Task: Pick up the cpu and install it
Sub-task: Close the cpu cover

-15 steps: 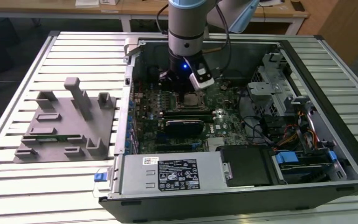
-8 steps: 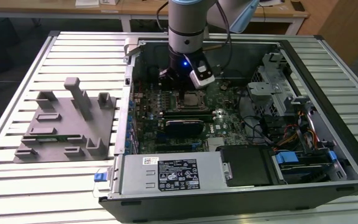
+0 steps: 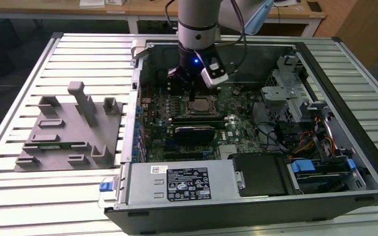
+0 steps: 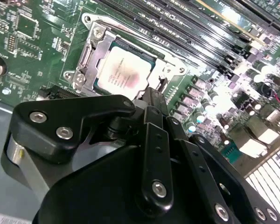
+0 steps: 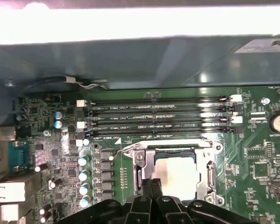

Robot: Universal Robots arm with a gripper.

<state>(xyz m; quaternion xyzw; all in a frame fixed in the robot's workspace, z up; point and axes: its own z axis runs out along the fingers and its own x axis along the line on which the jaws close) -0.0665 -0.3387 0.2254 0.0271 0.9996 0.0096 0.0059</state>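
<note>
- Aluminium slats form the table (image 3: 18, 196), which has bare surface along its near edge and across the exterior view's left side.
- A black computer case (image 3: 373, 167) lies on the exterior view's right with its open face up. Its near wall runs close to the table's near edge.
- The arm (image 3: 196, 24) comes straight down into the far half of the case, close to the far wall, with open board on either side of it.
- Inside the case are a green motherboard (image 3: 241, 105) and a grey power supply (image 3: 175, 182) against the near wall. A metal drive cage (image 3: 287, 93) and bundled cables (image 3: 300, 145) sit on the exterior view's right.
- The cpu (image 4: 123, 74) lies flat in the metal-framed socket (image 4: 84, 60) on the motherboard, silver top plate up.
- The gripper (image 5: 151, 182) hangs just over one edge of the cpu, its two fingers pressed together with nothing between them.
- Four long black memory slots (image 5: 158, 116) run just beside the socket, between it and the case wall.
- A grey fixture tray (image 3: 57, 132) on the exterior view's left, close beside the case, holds a thin green memory stick (image 3: 54, 144) in one groove.
- In both wrist views the gripper's black linkage covers one edge of the cpu, and whether the fingertips touch the chip cannot be told.
- In the exterior view the dark fingers show below the wrist, and the arm is cut off at the picture's top edge.
</note>
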